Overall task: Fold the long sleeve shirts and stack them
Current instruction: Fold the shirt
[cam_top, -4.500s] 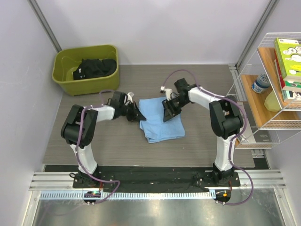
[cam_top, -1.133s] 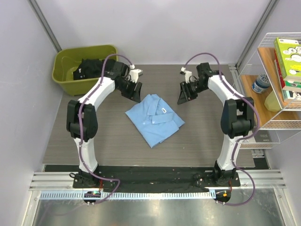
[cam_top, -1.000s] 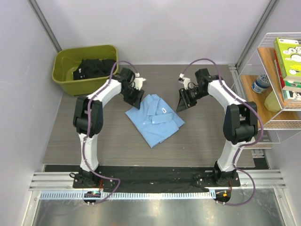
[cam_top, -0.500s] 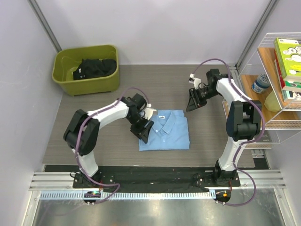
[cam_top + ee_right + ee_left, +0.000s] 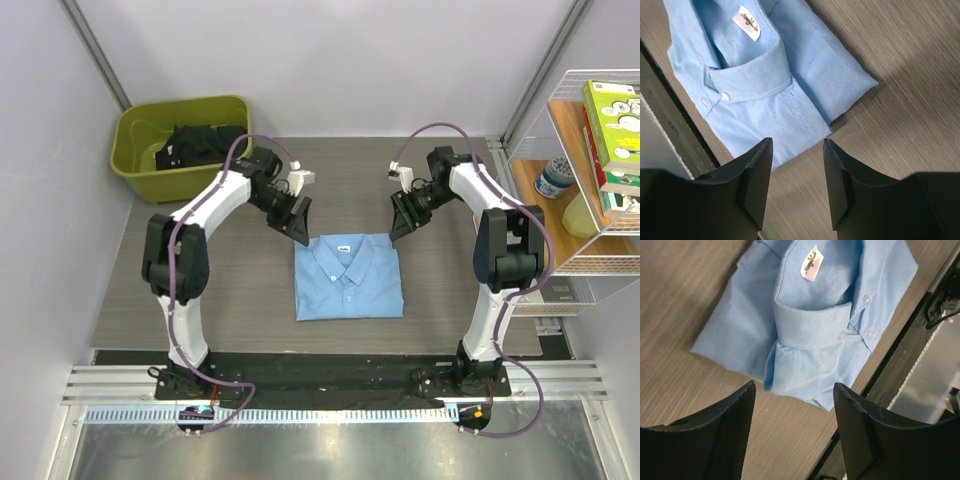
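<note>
Shirt: light blue folded button-front cloth shirt (image 5: 349, 277), collar up, flat on grey wood-grain table (image 5: 200, 280), between the arms
Left gripper (image 5: 297, 217): jaws spread, empty, above shirt's far left corner
Right gripper (image 5: 402, 218): jaws spread, empty, above far right corner
Risk: likely a low fingertip snagging the collar, dragging thin cloth and opening the fold
Around: olive-green plastic tub (image 5: 150, 170) holding dark clothes (image 5: 200, 142), far left; white wire shelf (image 5: 560, 265), right
In the way: probably the tub wall, for any reach inside

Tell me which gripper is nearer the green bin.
Left. The left gripper hangs right of the bin, at the shirt's far-left corner; the right gripper is beyond the shirt's far-right corner.
</note>
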